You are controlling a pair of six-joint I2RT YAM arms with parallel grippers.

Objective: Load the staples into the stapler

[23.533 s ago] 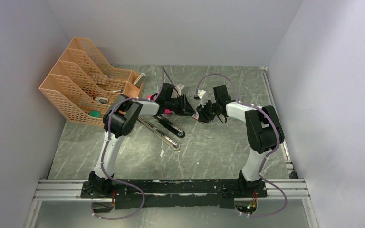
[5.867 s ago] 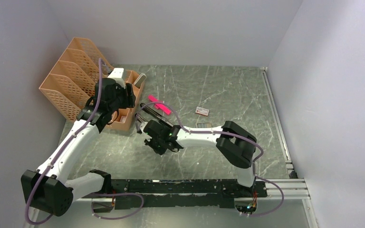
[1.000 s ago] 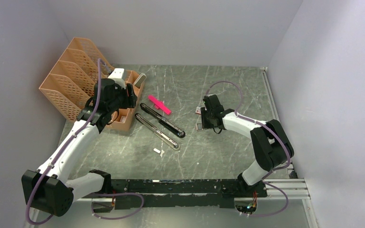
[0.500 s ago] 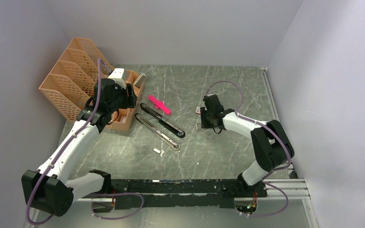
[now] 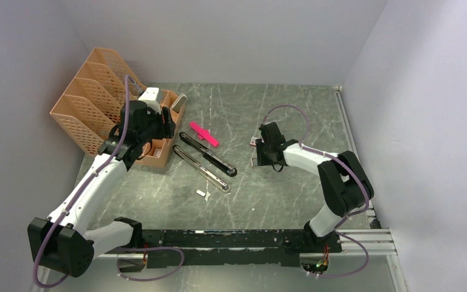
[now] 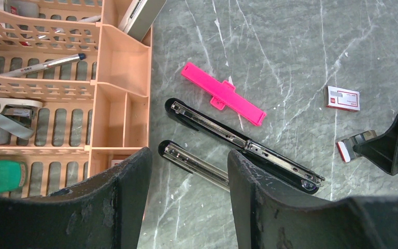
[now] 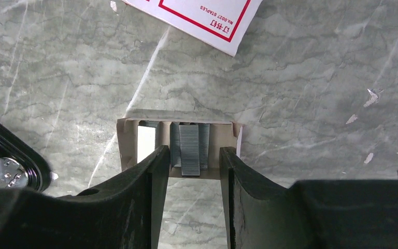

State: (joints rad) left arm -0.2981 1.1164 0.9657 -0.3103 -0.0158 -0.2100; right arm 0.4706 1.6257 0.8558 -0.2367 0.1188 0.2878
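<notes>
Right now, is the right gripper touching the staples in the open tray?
Cannot tell. In the right wrist view the right gripper straddles the staples. Bare tray shows beside one finger, but the other finger hides its side of the strip.

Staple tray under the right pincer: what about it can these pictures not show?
- Right wrist view: the right pincer covers the near corners of the tray; contact with the staples unclear.
- Left wrist view: the pincer hides part of the tray.
- Top view: staples too small to see.

Black stapler (image 6: pixel 238 142), silvery staples (image 7: pixel 189 148), pink strip (image 6: pixel 223 93), peach organiser (image 6: pixel 119 67), white-veined grey table (image 6: pixel 290 52).
</notes>
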